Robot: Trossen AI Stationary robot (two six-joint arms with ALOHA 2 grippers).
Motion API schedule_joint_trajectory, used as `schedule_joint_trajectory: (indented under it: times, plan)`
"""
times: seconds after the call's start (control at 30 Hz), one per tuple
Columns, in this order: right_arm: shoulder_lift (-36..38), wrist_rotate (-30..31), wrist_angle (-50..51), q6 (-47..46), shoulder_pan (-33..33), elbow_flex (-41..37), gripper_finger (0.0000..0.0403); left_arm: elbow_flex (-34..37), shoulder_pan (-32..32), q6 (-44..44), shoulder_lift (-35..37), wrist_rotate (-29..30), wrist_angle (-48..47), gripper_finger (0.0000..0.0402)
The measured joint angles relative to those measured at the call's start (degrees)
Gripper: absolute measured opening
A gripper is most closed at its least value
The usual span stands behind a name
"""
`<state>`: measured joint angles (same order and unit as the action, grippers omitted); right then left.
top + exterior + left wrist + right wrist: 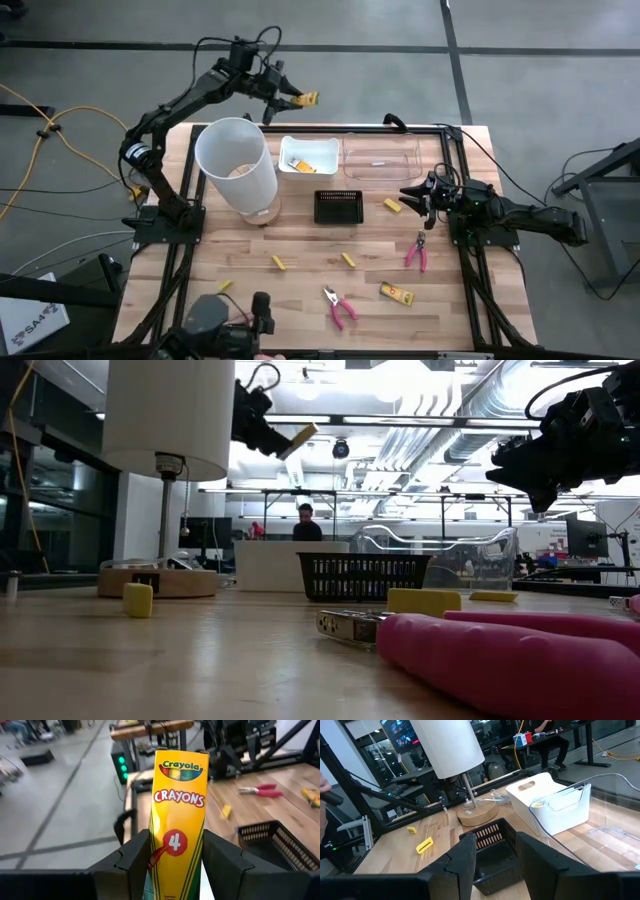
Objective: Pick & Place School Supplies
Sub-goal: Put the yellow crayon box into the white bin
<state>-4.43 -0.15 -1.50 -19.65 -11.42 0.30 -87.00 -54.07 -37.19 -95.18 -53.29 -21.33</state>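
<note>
My left gripper point(296, 100) is raised over the table's far edge and shut on a yellow Crayola crayon packet point(179, 795), which also shows in the high view point(310, 98) and the low view point(300, 440). My right gripper point(415, 197) hovers open and empty just right of the black tray point(338, 207), which shows between its fingers in the right wrist view point(492, 852). Another yellow packet point(396, 292) lies flat near the front. Two pink-handled pliers point(417, 250) point(340, 306) and small yellow blocks point(392, 205) point(348, 259) point(278, 262) lie on the table. My left gripper pinches the packet between its two fingers point(135, 857), on its two narrow long sides point(152, 845) near the end opposite the "Crayola" print. The packet lies along the fingers and sticks out well beyond them, printed face toward the wrist camera. It is lifted clear and slants upward in the low view.
A tall white cylinder point(235, 165) stands on a wooden base at the table's far left. A white bin point(322, 150) with a yellow packet point(298, 165) inside and a clear bin point(380, 158) stand at the far edge. A person shows in the room behind point(306, 520).
</note>
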Motion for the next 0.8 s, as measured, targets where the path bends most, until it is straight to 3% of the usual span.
schedule_joint_trajectory:
  times: [0.8]
  plan:
    - [0.0, 0.0, 0.0, 0.0, 0.0, 0.0, 0.0133, 0.0, 5.4, -2.1, -8.8, 5.0, -7.4, 0.0159]
